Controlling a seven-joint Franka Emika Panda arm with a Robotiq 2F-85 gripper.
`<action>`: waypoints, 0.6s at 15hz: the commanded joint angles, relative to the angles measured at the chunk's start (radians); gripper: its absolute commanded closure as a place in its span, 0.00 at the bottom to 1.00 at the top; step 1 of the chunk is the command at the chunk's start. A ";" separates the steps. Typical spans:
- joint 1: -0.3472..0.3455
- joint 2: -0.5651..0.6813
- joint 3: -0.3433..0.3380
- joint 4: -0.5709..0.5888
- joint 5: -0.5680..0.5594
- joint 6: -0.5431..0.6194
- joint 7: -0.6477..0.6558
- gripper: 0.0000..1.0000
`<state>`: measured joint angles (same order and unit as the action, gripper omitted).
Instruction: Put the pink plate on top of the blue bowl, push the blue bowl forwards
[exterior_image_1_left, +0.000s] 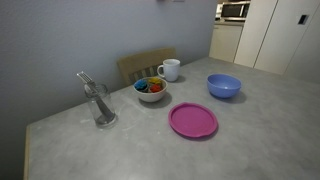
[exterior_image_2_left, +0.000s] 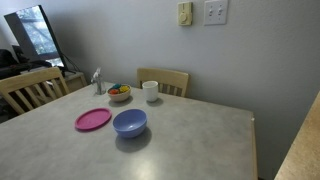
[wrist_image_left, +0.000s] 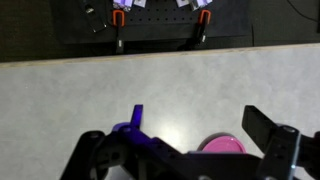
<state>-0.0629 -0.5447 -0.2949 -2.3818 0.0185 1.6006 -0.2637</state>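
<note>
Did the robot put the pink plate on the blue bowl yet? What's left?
Nothing is done yet. The pink plate lies flat on the table beside the blue bowl, not on it. In hand: the wrist view shows the open, empty hand high above the table, away from the plate. Left: grab the plate, set it on the bowl, then push the bowl forwards.

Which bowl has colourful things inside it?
The small white bowl beside the white mug. It holds colourful pieces, while the bigger blue bowl is empty.
</note>
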 joint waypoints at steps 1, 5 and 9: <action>0.027 0.083 0.090 0.041 0.073 0.054 0.048 0.00; 0.095 0.228 0.229 0.116 0.145 0.157 0.166 0.00; 0.144 0.431 0.343 0.248 0.127 0.222 0.294 0.00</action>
<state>0.0655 -0.2835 -0.0042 -2.2589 0.1463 1.8038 -0.0306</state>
